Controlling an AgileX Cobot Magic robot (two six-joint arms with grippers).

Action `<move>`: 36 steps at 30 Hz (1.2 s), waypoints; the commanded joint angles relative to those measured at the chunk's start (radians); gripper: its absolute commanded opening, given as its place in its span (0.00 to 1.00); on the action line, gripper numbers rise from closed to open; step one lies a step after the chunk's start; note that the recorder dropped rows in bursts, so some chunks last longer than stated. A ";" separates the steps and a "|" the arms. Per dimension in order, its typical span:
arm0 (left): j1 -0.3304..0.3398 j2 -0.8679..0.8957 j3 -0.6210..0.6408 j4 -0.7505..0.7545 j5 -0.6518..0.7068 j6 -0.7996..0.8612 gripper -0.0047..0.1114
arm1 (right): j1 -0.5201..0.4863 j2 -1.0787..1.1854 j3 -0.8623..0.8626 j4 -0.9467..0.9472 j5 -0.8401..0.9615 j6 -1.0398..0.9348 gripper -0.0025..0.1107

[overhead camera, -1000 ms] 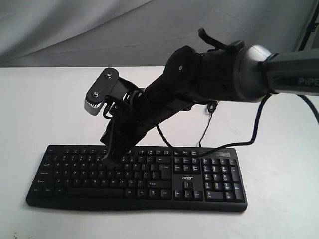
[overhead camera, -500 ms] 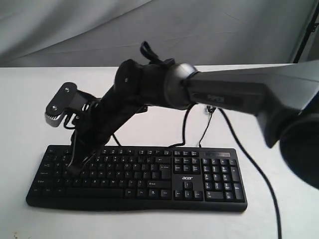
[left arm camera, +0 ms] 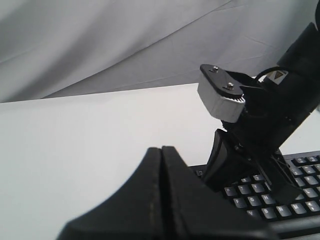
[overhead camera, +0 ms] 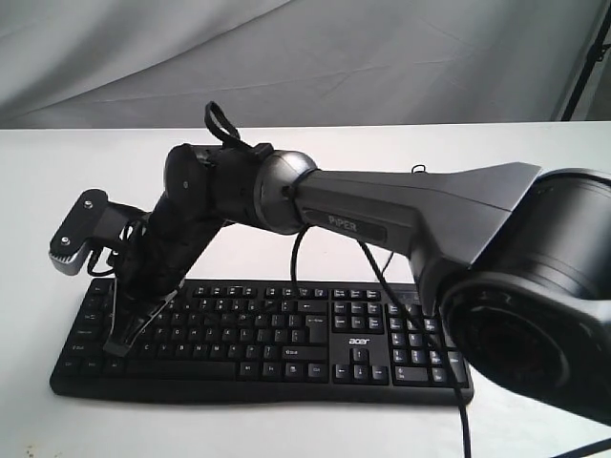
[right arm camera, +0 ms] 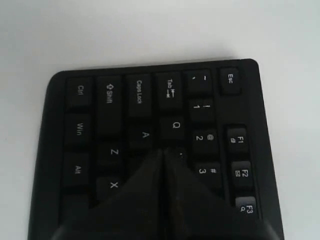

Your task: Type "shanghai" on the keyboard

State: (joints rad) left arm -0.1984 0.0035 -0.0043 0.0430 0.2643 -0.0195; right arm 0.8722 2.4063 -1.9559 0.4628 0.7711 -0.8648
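In the exterior view, the black keyboard (overhead camera: 286,334) lies flat near the front edge of the white desk (overhead camera: 38,191), its number pad toward the right. The right arm reaches across from the right. The right gripper (overhead camera: 122,339) points down at the keyboard's left end with its jaws clenched into one narrow tip and nothing between them. Whether the tip presses a key or hangs just above cannot be told. A silver-fronted wrist camera (overhead camera: 76,234) juts out above the keyboard's left edge, and a grey cloth (overhead camera: 382,57) hangs behind the desk.

In the left wrist view, the left gripper (left arm camera: 161,152) has its jaws clenched with only a thin seam showing. It holds nothing and sits above bare desk, apart from the keyboard's end, where the right arm's tip comes down.

In the right wrist view, the clenched tip covers the keys just beside the Q key (right arm camera: 176,125) and the A key (right arm camera: 145,135).
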 commanded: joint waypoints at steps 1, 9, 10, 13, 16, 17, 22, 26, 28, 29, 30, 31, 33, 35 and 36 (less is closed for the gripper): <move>-0.004 -0.003 0.004 0.001 -0.005 -0.003 0.04 | 0.009 -0.002 -0.008 -0.010 0.001 0.013 0.02; -0.004 -0.003 0.004 0.001 -0.005 -0.003 0.04 | 0.029 0.004 -0.008 -0.011 -0.008 0.013 0.02; -0.004 -0.003 0.004 0.001 -0.005 -0.003 0.04 | 0.029 0.006 -0.008 -0.011 -0.018 0.013 0.02; -0.004 -0.003 0.004 0.001 -0.005 -0.003 0.04 | 0.033 0.009 -0.008 -0.015 -0.030 0.015 0.02; -0.004 -0.003 0.004 0.001 -0.005 -0.003 0.04 | 0.033 0.009 -0.008 -0.015 -0.030 0.015 0.02; -0.004 -0.003 0.004 0.001 -0.005 -0.003 0.04 | 0.033 0.009 -0.008 -0.019 -0.032 0.017 0.02; -0.004 -0.003 0.004 0.001 -0.005 -0.003 0.04 | 0.033 0.009 -0.008 -0.042 -0.034 0.032 0.02; -0.004 -0.003 0.004 0.001 -0.005 -0.003 0.04 | 0.033 0.009 -0.008 -0.042 -0.034 0.032 0.02; -0.004 -0.003 0.004 0.001 -0.005 -0.003 0.04 | 0.033 0.009 -0.008 -0.042 -0.034 0.035 0.02; -0.004 -0.003 0.004 0.001 -0.005 -0.003 0.04 | 0.033 0.009 -0.008 -0.042 -0.034 0.036 0.02; -0.004 -0.003 0.004 0.001 -0.005 -0.003 0.04 | 0.033 0.009 -0.008 -0.042 -0.034 0.036 0.02; -0.004 -0.003 0.004 0.001 -0.005 -0.003 0.04 | 0.033 0.009 -0.008 -0.042 -0.034 0.036 0.02; -0.004 -0.003 0.004 0.001 -0.005 -0.003 0.04 | 0.033 0.009 -0.008 -0.042 -0.032 0.035 0.02; -0.004 -0.003 0.004 0.001 -0.005 -0.003 0.04 | 0.033 0.009 -0.008 -0.042 -0.032 0.035 0.02; -0.004 -0.003 0.004 0.001 -0.005 -0.003 0.04 | 0.033 0.015 -0.008 -0.042 -0.032 0.035 0.02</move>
State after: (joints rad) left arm -0.1984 0.0035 -0.0043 0.0430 0.2643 -0.0195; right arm 0.9051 2.4176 -1.9580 0.4265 0.7443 -0.8342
